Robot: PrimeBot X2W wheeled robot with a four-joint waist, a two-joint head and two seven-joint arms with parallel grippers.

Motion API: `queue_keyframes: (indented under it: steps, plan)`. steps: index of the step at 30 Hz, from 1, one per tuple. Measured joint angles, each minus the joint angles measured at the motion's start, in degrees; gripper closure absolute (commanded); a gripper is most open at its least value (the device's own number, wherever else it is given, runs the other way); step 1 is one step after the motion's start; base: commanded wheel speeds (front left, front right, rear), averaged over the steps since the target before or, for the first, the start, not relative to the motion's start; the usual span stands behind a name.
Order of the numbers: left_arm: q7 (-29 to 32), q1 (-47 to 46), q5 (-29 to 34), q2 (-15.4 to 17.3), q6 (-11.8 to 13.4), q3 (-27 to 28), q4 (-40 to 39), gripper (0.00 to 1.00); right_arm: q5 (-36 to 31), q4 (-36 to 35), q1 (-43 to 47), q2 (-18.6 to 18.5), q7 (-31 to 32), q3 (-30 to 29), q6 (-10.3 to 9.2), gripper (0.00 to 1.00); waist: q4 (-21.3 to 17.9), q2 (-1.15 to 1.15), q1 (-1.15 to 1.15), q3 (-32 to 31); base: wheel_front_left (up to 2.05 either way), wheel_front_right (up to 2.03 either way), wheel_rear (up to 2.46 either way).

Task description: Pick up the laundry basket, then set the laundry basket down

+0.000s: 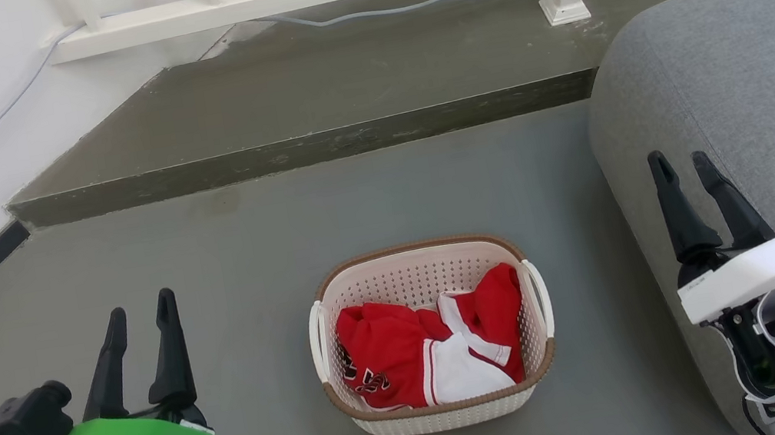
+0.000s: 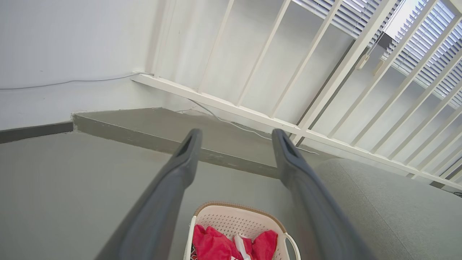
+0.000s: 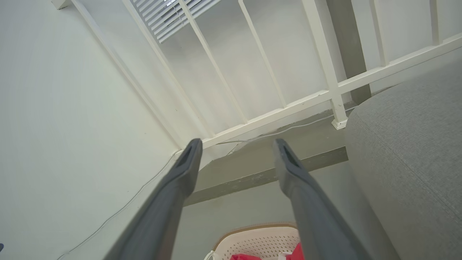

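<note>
Nothing of the job is done yet. The laundry basket sits flat on the grey floor, in the lower middle of the head view, and no claw touches it. Red and white clothes lie piled inside it. Both the lifting and the setting down are left to do.

The left claw is at the lower left of the head view. Its two dark fingers are apart and hold nothing. The basket is to its right, well apart from it, with bare floor between. The right claw is at the right side, in front of the grey sofa. Its fingers are apart too, and empty. The basket is to its left and lower in the picture, also apart from it.

In each wrist view the basket peeks in at the bottom edge, between the two fingers, so I think both claws point over and past it. I think they must go down to the white side handles first.
</note>
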Motion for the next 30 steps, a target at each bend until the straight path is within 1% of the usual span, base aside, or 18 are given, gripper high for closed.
queue_keyframes:
  steps: [20,22,26,30]
  plan:
    - [-3.66,-1.07,13.54,-0.53,-0.04,-1.13,-2.03,0.00,-13.96,-1.13,-0.87,0.14,-3.69,1.79,-0.03,0.00,-0.24,0.00,0.00,0.43,0.00,0.00,0.00]
    - [-4.05,-1.15,14.56,-0.66,-0.05,-1.19,-2.23,0.00,-15.23,-1.14,-0.87,0.15,-4.02,1.82,-0.44,0.00,-0.23,0.00,0.00,0.50,0.00,0.00,0.00]
    - [-4.92,-1.21,17.45,-0.77,-0.07,-1.26,-2.63,0.00,-17.95,-1.20,-0.88,0.16,-4.79,1.94,-0.44,0.00,-0.20,0.00,0.00,0.63,0.00,0.00,0.00]
    - [-5.05,-1.58,18.71,-0.92,-0.09,-1.29,-2.87,0.00,-19.26,-1.24,-1.05,0.35,-5.27,2.01,-0.44,0.00,-0.17,0.00,0.00,0.72,0.00,0.00,0.00]
